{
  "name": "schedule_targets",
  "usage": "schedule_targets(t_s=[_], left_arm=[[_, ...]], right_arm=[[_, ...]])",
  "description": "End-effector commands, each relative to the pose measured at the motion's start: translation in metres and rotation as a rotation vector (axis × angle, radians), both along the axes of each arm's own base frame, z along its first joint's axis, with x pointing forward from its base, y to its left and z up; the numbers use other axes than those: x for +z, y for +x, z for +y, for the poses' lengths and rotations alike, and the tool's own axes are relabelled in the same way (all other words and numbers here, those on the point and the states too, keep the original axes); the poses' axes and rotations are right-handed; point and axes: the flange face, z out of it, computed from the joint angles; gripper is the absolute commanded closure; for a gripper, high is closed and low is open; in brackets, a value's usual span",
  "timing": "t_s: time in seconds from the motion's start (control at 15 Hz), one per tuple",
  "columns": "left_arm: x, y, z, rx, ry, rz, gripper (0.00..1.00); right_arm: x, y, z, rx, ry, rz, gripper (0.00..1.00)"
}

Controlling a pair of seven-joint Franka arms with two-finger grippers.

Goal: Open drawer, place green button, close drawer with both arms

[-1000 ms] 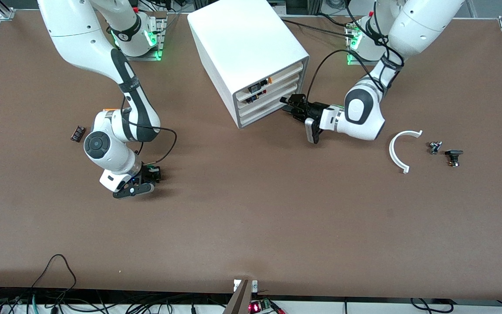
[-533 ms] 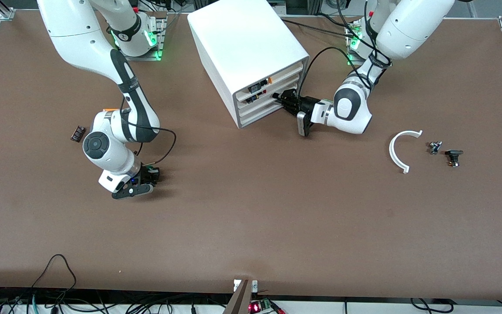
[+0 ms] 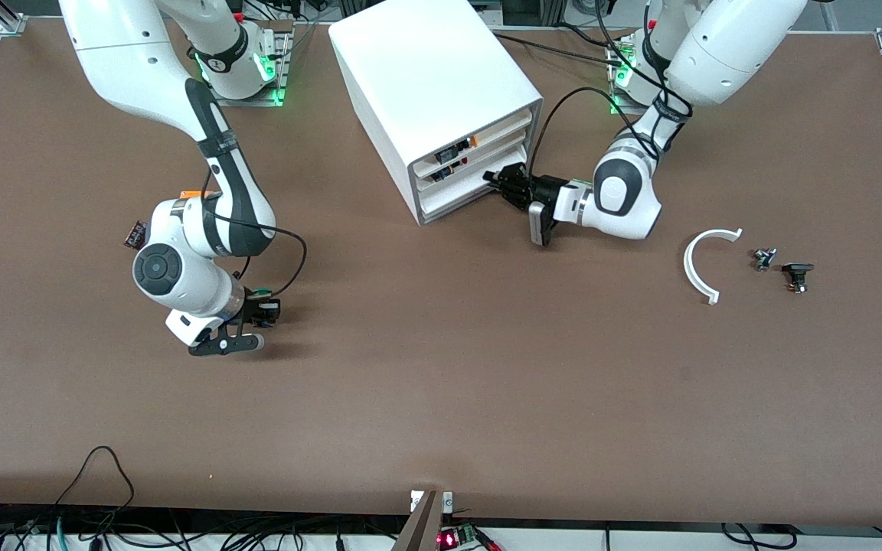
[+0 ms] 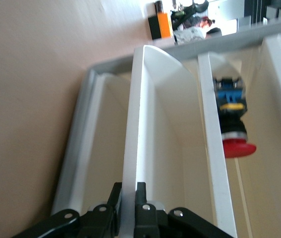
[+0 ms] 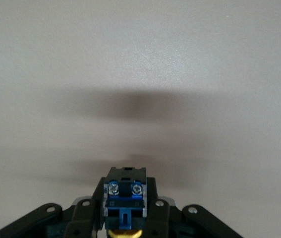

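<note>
Table (image 3: 441,398): wide bare brown stretch across the lower frame.
Cabinet (image 3: 426,84): upper centre.
Left gripper (image 3: 504,184): clamped on the drawer (image 3: 456,200) front edge, at the cabinet's foot.
Right gripper (image 3: 261,310): centre-left, clenched on the button (image 5: 125,201).
Button cap: hidden between the fingers.

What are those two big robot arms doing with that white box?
The left gripper is pinching the front edge of a drawer in the white cabinet, ready to pull it open. The right gripper has shut on the button and holds it just above the table, toward the right arm's end. The drawer is barely open.
</note>
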Motion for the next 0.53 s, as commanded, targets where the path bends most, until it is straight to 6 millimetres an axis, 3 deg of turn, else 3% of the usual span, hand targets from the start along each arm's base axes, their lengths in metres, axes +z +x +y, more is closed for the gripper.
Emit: schedule_targets(t_s=[0.0, 0.27, 0.47], left_arm=[[0.012, 0.045, 0.025, 0.047, 0.033, -0.047, 1.0], [0.034, 0.101, 0.057, 0.008, 0.158, -0.092, 1.0], [0.038, 0.128, 0.068, -0.008, 0.17, -0.091, 1.0]], right_arm=[[0.042, 0.011, 0.018, -0.125, -0.013, 0.036, 1.0], [0.095, 0.016, 0.058, -0.247, -0.043, 0.031, 1.0], [0.127, 0.006, 0.11, -0.345, -0.061, -0.001, 1.0]])
